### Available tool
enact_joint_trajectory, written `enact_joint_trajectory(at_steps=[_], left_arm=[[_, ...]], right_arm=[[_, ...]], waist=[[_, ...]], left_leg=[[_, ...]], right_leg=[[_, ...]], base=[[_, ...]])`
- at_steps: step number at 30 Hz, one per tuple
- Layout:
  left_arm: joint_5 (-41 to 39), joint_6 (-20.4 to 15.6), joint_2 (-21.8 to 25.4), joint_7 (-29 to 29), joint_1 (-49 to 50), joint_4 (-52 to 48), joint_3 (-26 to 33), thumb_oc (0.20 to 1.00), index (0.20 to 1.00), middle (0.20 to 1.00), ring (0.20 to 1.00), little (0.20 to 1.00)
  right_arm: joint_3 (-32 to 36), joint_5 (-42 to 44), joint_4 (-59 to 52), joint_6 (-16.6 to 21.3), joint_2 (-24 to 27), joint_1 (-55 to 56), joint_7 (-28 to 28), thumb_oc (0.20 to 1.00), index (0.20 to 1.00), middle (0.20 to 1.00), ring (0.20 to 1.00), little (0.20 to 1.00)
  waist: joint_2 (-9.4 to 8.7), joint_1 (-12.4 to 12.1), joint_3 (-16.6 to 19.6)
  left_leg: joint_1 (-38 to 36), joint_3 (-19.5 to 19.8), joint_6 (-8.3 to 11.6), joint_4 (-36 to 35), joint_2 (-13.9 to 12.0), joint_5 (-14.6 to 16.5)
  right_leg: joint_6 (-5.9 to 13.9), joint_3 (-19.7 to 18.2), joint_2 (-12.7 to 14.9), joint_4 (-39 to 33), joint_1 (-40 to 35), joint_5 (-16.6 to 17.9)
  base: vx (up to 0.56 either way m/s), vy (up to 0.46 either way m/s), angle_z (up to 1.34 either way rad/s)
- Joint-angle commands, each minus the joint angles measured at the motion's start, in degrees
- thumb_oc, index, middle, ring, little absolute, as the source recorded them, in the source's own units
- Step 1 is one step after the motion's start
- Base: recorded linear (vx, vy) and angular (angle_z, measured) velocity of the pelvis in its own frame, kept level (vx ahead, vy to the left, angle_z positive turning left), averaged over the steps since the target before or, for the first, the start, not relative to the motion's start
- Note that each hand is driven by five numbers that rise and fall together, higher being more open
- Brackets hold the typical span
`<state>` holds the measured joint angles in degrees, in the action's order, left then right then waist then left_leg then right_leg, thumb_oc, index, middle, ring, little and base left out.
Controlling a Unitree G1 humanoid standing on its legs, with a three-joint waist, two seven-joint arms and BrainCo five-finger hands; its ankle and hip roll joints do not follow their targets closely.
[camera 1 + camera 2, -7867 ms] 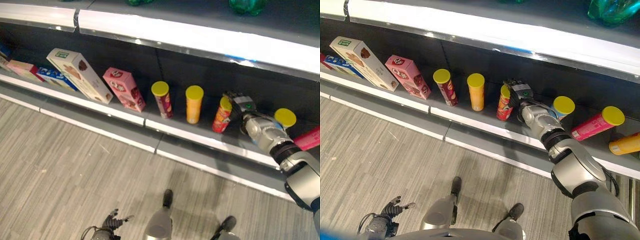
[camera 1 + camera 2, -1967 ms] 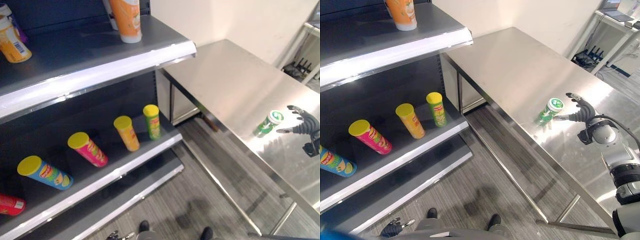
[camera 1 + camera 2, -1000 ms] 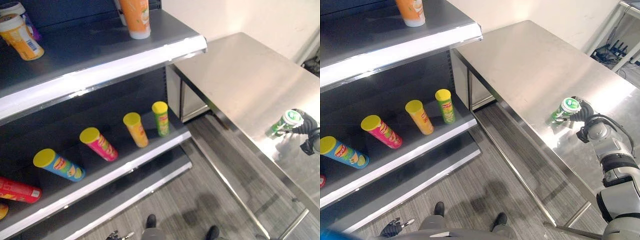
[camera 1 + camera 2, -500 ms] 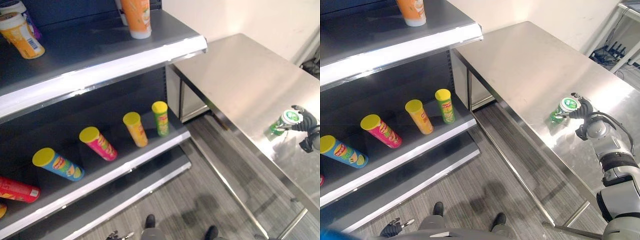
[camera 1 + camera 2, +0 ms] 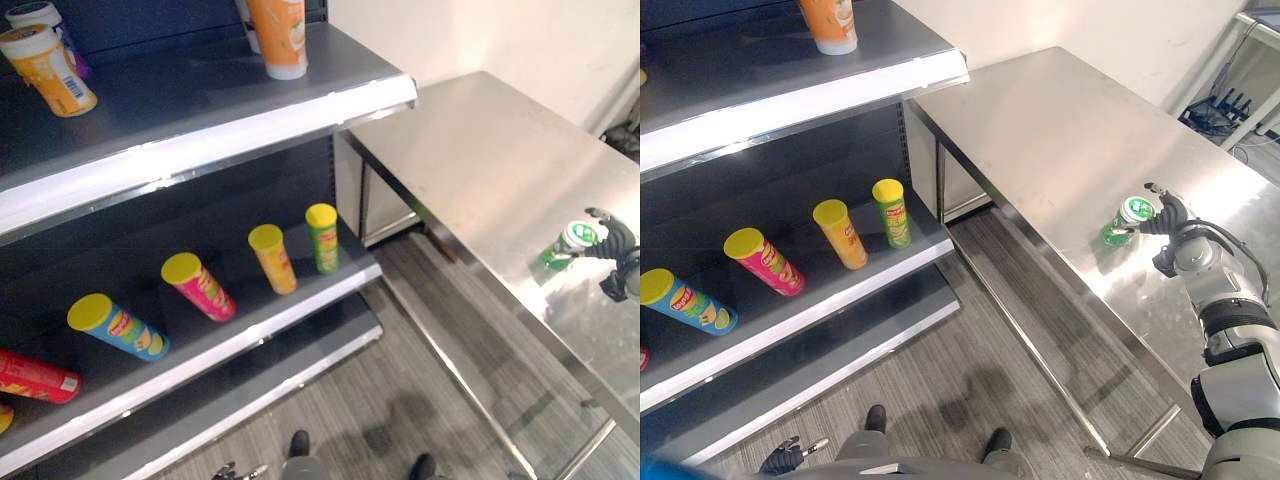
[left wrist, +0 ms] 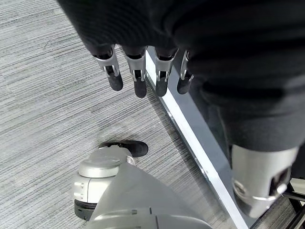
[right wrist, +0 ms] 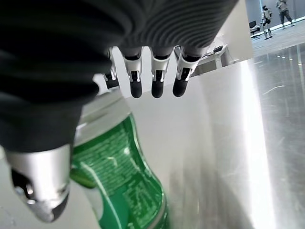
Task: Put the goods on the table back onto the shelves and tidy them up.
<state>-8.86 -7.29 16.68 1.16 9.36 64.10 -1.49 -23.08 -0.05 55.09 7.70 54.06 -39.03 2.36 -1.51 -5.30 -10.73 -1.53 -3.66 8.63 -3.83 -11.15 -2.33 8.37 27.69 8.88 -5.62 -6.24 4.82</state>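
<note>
**Right hand flanking the green bottle on the table**

Head views: the green bottle (image 5: 1123, 222) is standing upright near the front edge of the steel table (image 5: 1060, 130), its long axis vertical. The right hand (image 5: 1167, 217) is sitting just beside it, on the side away from the shelves (image 5: 810, 95).

Right wrist view: the fingers (image 7: 157, 82) are extending straight past the bottle's cap, thumb on the opposite flank, not curled around it.

Left wrist view: the left hand (image 6: 138, 71) is hanging relaxed above the floor, well apart; the right is nearer.

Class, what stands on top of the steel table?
One green can with a white lid stands on the table, the right hand open beside it. The hand covers the can's far side.
</note>
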Motion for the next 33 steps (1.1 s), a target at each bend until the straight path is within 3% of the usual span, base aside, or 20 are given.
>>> enact_joint_trajectory(at_steps=[1,33], left_arm=[[-1.6,-1.0,2.7,0.7,-1.5,1.8,-3.1,1.000,1.000,1.000,1.000,1.000],[-1.1,-1.1,2.7,0.5,-1.6,2.7,-3.1,1.000,1.000,1.000,1.000,1.000]], right_arm=[[-2.9,-1.5,2.2,0.6,0.1,-6.6,1.8,1.000,1.000,1.000,1.000,1.000],[-3.8,-1.9,2.2,0.4,-2.4,-4.6,-0.2,1.000,1.000,1.000,1.000,1.000]], waist=[[-1.49,-1.3,0.7],[-1.45,-1.9,0.6]], left_leg=[[-2.2,-7.1,2.94,0.9,-3.9,-1.1],[-2.1,-6.5,3.01,0.4,-3.6,-1.3]], right_leg=[[-0.51,-1.8,-1.5,0.6,-1.7,-5.6],[-0.35,-0.9,-1.1,0.6,-2.1,-5.5]], base=[[0.00,0.000,0.00],[0.00,0.000,0.00]])
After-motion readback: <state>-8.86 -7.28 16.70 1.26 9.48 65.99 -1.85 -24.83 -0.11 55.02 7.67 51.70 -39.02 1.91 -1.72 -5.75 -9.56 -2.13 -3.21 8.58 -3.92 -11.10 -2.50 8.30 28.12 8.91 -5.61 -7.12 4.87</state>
